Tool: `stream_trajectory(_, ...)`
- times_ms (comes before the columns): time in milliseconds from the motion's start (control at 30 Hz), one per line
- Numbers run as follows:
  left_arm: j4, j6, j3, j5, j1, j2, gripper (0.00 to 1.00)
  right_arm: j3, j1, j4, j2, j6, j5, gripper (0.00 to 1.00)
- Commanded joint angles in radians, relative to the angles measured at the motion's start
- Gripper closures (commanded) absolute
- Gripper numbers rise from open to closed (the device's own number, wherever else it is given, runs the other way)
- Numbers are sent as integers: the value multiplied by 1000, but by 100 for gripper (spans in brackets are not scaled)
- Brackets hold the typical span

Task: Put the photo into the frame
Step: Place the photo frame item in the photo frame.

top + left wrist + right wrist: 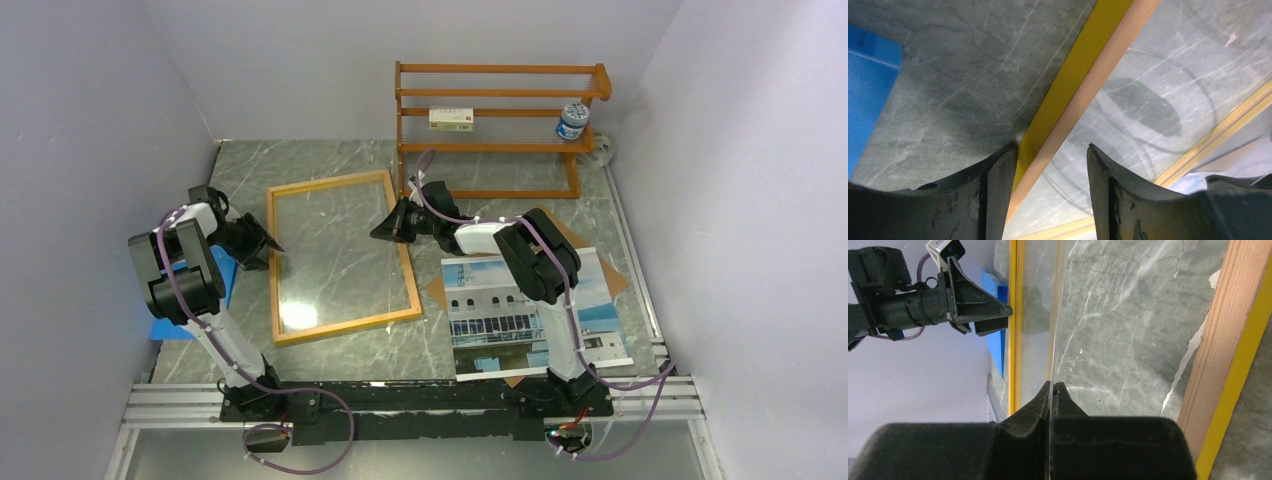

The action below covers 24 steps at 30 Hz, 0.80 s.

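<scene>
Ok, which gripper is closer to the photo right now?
Right. The right gripper is at the right side of the frame, the side next to the photo. The left gripper straddles the frame's opposite rail, farther from the photo.

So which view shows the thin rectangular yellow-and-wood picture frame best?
Top external: it alone shows the whole frame, all four sides. Left wrist shows mainly one rail inside the open left gripper; right wrist shows two rails and the right gripper shut on the clear pane.
</scene>
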<state>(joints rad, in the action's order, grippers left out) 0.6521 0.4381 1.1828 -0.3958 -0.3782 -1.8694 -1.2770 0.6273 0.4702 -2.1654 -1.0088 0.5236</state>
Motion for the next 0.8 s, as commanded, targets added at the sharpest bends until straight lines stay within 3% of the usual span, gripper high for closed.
stream_trajectory(0, 7, -13, 3, 20, 9, -43, 41, -45, 28, 11, 12, 97, 41, 100)
stream_trajectory(200, 10, -14, 10, 21, 10, -47, 40, 14, 28, 191, 39, 107, 112, 100)
stream_trajectory(367, 11, -16, 14, 23, 10, -49, 41, 28, 30, 241, 45, 108, 133, 100)
stream_trajectory(767, 25, -22, 21, 39, 10, -61, 44, -62, 26, 76, 0, 160, 82, 100)
